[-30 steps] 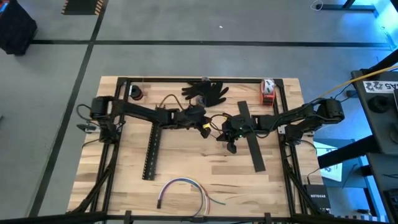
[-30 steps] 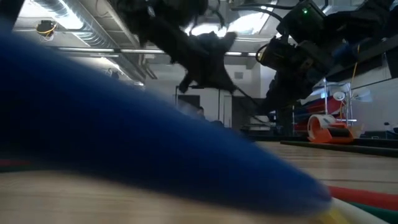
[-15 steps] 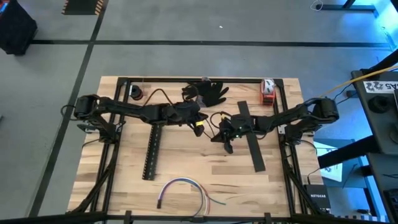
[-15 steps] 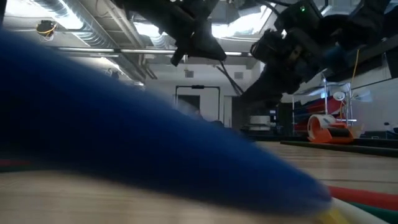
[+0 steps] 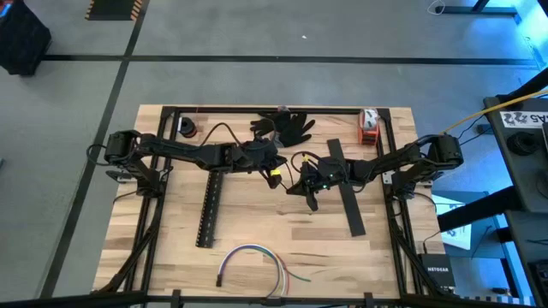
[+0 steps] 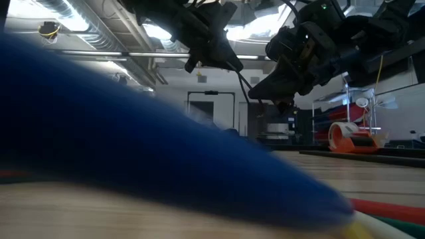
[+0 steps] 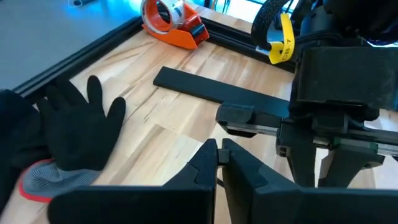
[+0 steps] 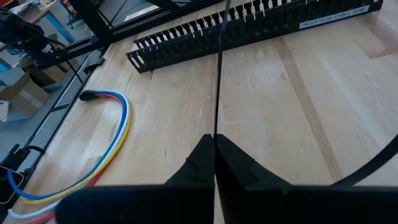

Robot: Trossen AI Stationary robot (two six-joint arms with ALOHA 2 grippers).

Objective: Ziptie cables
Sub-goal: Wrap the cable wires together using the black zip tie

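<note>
Hovering above mid-table, both pincers sit near one another with nothing yet done to the cables [image 5: 253, 261].

Left pincer [image 5: 276, 166]: fingers pressed together, a thin dark strip pinched between their tips. A black glove [image 7: 74, 134] lies on the wood just beyond and to one side of it; the tape dispenser [image 7: 173, 22] sits further off past a flat black bar [image 7: 217, 93].

Right pincer [image 5: 310, 192]: fingers pressed together, pinching the same thin dark strip [image 8: 219, 68], judged to be the ziptie, which runs straight out from the tips towards the slotted channel [image 8: 249, 31].

Cables: lying in a loose curve near the front table edge, well apart from both pincers and on the far side of the channel from neither; in the right wrist view they [image 8: 93, 143] lie off to one side of that pincer.

Risks, as judged:
- Strip is held only by a narrow pinch in each pincer; it may twist or slip out during transfer.
- Arms are close together; a careless crossing move could cause contact.
- Cables are loose and springy; they could splay or slide when the strip is threaded under them.
</note>
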